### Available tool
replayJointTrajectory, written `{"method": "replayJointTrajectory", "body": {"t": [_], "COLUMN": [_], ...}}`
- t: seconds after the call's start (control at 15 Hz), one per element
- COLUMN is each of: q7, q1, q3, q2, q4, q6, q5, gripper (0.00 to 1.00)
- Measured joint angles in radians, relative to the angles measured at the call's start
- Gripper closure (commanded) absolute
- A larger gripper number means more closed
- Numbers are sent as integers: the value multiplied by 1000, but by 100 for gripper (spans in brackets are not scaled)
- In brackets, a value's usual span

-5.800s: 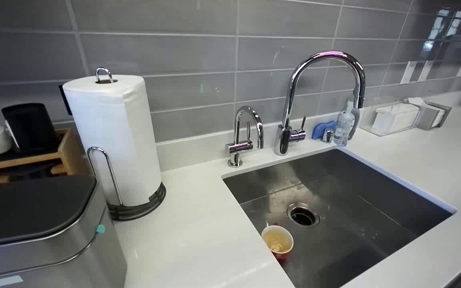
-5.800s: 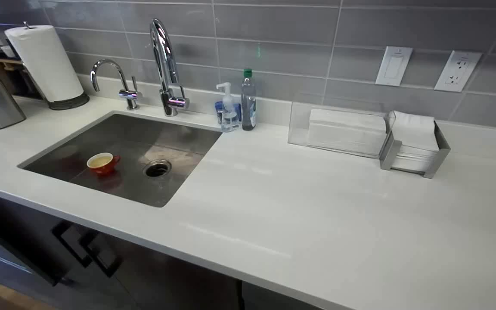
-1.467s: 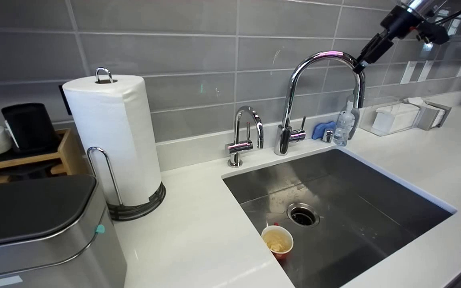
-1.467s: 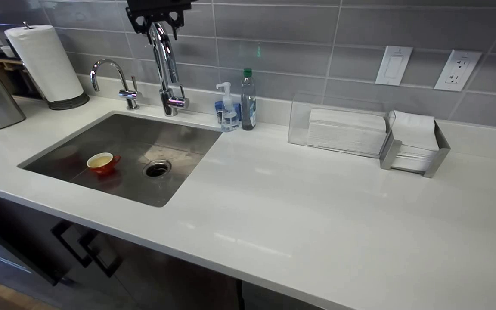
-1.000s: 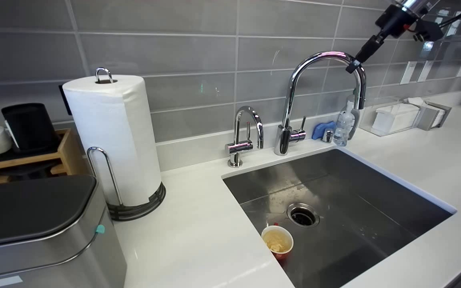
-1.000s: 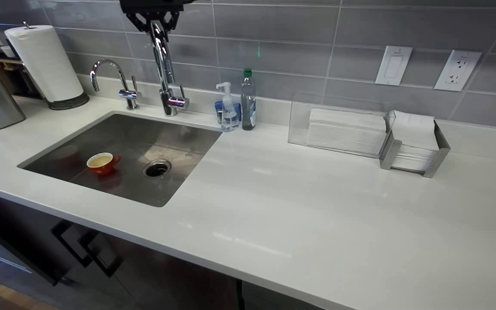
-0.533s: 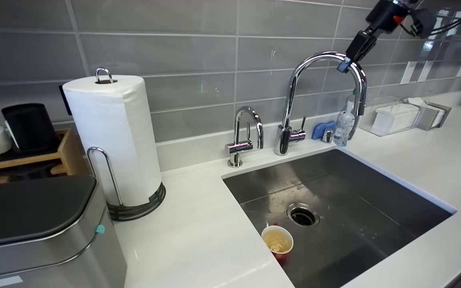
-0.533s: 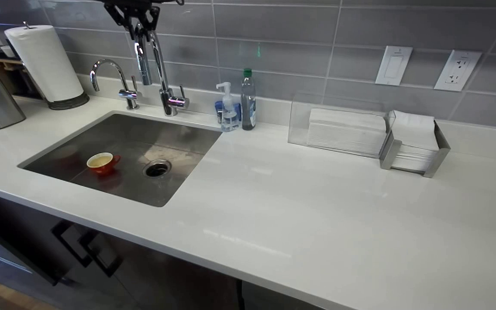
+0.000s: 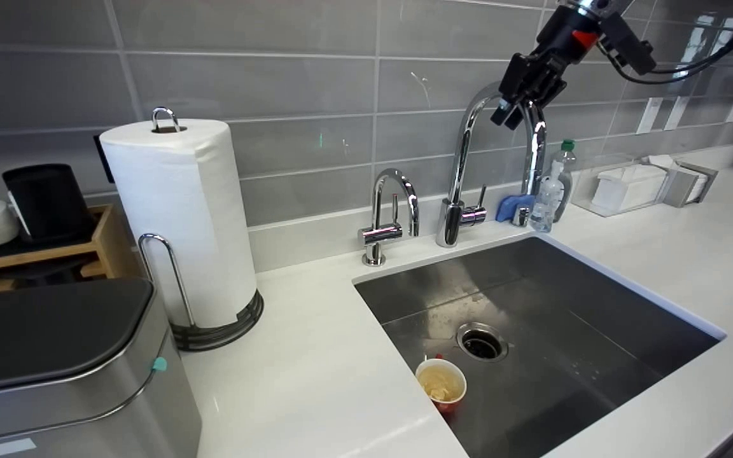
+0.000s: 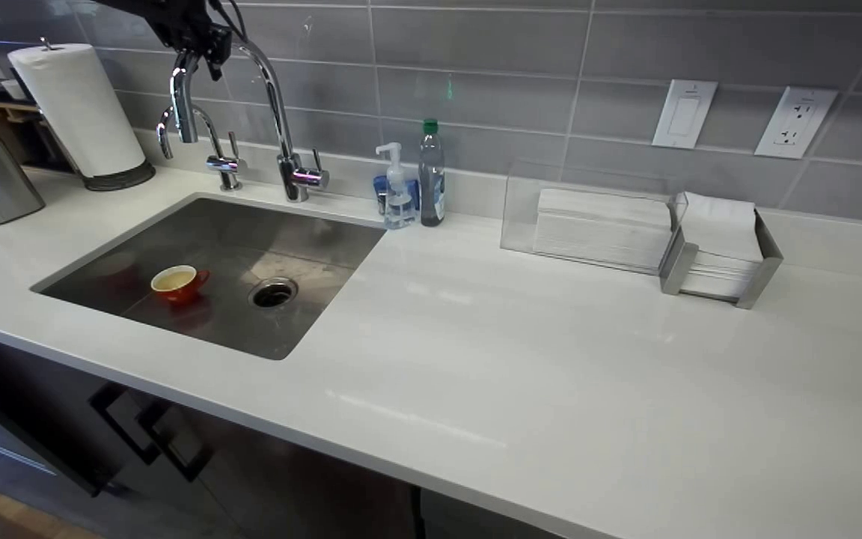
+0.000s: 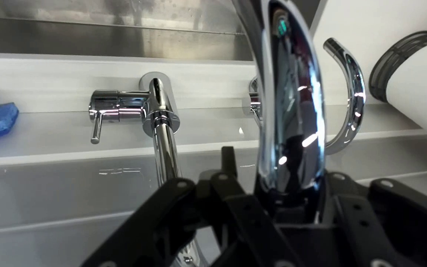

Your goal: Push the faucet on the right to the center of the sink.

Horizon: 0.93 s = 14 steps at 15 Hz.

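The tall chrome faucet point(image 9: 460, 165) rises behind the sink point(image 9: 557, 318) and shows in both exterior views. In an exterior view the spout of the faucet point(image 10: 182, 93) hangs in front of the small tap. My gripper point(image 9: 518, 113) is up at the arch, its black fingers on either side of the spout. Seen from the wrist, the faucet point(image 11: 291, 111) passes between my jaws, with a strip of wall visible between it and the left finger point(image 11: 228, 159). The right fingertip is hidden behind the chrome. My jaws look partly open.
The small curved tap point(image 9: 376, 216) stands close beside the faucet. A red cup point(image 10: 176, 286) sits in the sink. Soap bottles point(image 10: 432, 180) and a blue sponge point(image 9: 511, 207) are by the rim. A paper towel roll point(image 9: 175, 216) and napkin holders point(image 10: 599, 228) are farther out.
The faucet's spout has swung round, leftward in both exterior views, and my gripper has moved along with it. The green-capped bottle behind it shows more. The faucet's base and the cup have stayed put.
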Motion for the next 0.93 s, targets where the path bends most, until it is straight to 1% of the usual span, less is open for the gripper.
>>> {"method": "replayJointTrajectory", "body": {"t": [0.07,0.13,0.2,0.33,0.47,0.53,0.8,0.93], "q7": [57,109,159,247,305,323,354,349], "q1": [14,26,38,57,68,69,69,61], "q3": [6,10,13,14,15,17,22,17], "q2": [0,1,1,1,-2,-6,-44,-85], "q4": [-8,-16,-20,-22,-22,-22,-45,-81], "q6": [21,40,53,68,70,70,58,11], "q5": [-19,-38,-59,-98,-107,-106,-97,-100], "gripper": [48,45,39,29,9,1,0,0]}}
